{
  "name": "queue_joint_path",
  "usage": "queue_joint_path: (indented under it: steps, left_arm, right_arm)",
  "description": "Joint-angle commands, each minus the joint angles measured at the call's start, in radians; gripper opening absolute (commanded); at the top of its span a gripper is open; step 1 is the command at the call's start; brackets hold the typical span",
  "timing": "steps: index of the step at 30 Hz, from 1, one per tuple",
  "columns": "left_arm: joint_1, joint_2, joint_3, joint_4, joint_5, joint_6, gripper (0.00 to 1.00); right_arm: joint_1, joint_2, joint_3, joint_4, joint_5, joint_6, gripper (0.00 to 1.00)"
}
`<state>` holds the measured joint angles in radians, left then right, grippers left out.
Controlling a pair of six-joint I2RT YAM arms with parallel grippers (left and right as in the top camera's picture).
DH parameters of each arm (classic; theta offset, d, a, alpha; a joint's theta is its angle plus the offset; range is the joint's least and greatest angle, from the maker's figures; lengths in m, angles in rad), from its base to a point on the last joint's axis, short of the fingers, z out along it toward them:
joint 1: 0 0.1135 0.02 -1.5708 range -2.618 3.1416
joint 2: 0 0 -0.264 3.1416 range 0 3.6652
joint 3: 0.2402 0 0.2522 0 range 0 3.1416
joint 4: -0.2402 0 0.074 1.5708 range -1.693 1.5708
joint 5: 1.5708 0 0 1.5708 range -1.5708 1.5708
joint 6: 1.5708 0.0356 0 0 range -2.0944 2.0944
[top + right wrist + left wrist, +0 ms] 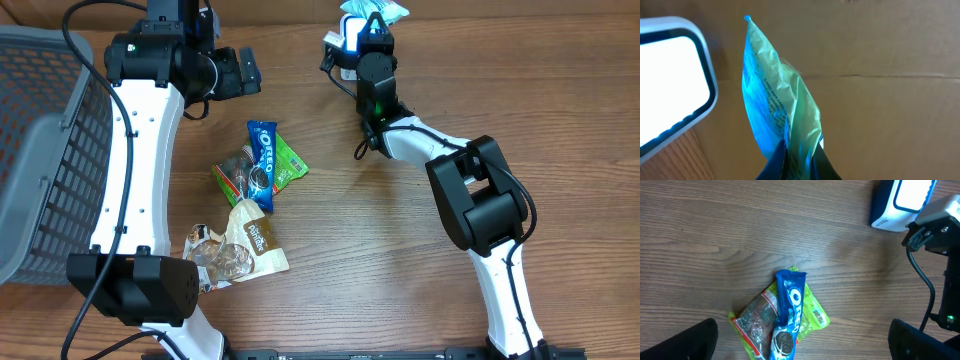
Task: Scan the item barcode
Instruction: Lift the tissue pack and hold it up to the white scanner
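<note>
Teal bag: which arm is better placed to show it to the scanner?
Right. The right end effector is shut on the teal bag beside the lit scanner; the left end effector is open and empty, near the Oreo pack.

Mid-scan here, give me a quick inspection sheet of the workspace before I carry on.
Surface: wooden table, no spills seen.
Job's things: teal packet held beside the lit scanner.
Clutter: Oreo packet lying on a green packet, beige bag nearby, grey basket at left.
Grippers: right gripper shut on the teal packet; left gripper open, holding nothing.
Cables: black cable looping near the scanner.
Surroundings: cardboard behind the teal packet.
</note>
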<state>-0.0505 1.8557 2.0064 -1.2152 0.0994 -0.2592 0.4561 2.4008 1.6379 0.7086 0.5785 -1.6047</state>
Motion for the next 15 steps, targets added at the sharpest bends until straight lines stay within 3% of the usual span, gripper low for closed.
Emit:
queue_joint_path:
  steps: [1, 6, 15]
  left_arm:
    - [-0.004, 0.002, 0.014, 0.000, -0.006, -0.010, 1.00]
    - [-0.004, 0.002, 0.014, 0.000, -0.006, -0.010, 1.00]
    - [-0.004, 0.002, 0.014, 0.000, -0.006, -0.010, 1.00]
  right_arm:
    - [-0.001, -0.033, 0.018, -0.087, 0.033, 0.000, 0.04]
    - [0.014, -0.167, 0.018, -0.353, 0.034, 0.146, 0.04]
    - [0.069, -0.521, 0.018, -0.755, 0.142, 0.712, 0.04]
